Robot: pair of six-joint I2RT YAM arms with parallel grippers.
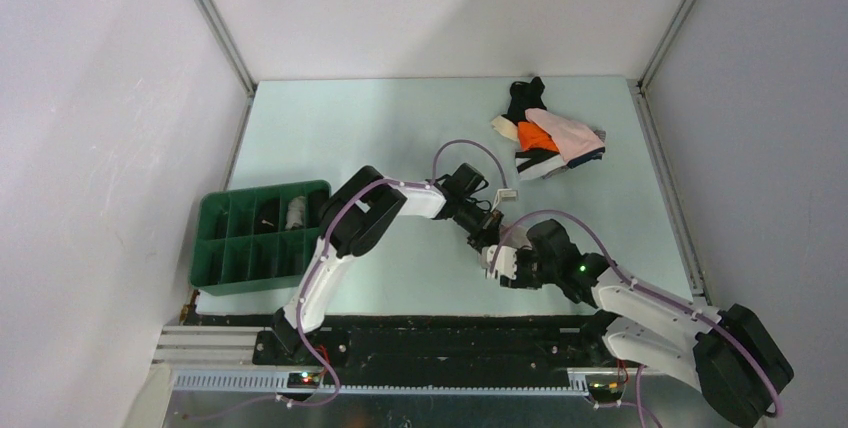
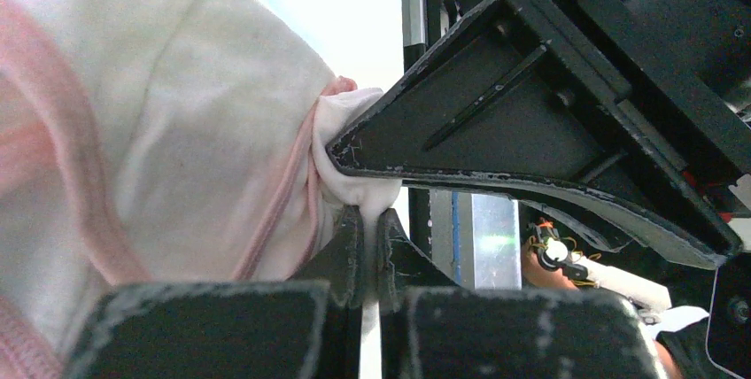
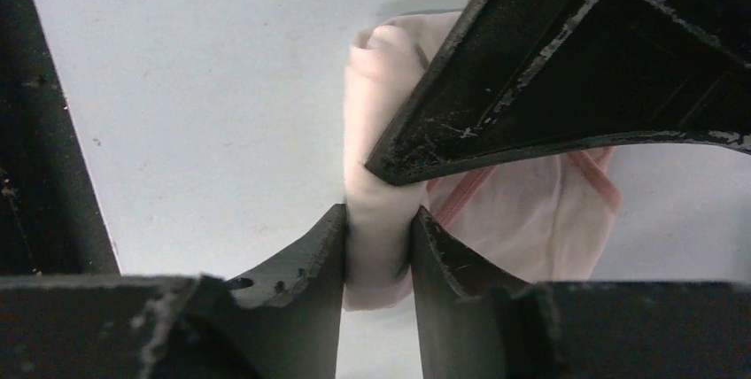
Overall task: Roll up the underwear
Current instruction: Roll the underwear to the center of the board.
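The left jaws were pressed together on a fold of the pale pink underwear point(image 2: 177, 131). The right jaws were clamped on its rolled end, and the two pairs crossed each other close to the middle of the near edge of the bench point(image 1: 350, 128). From above, this garment was almost wholly hidden where the left arm point(image 1: 400, 198) and the right arm point(image 1: 640, 298) met. The left wrist view cut the cloth off at its edges and the gripper hid part of it in the right one, so its full shape could not be made out.

A pile of underwear point(image 1: 553, 143), pink, orange, white and black, lay at the far right corner. A green tray point(image 1: 215, 248) sat at the left edge towards the near corner, with a white roll of cloth point(image 1: 297, 213) in one far-row compartment. A small white tag point(image 1: 507, 194) showed by the left arm's cable, and any writing on it was too small to read.
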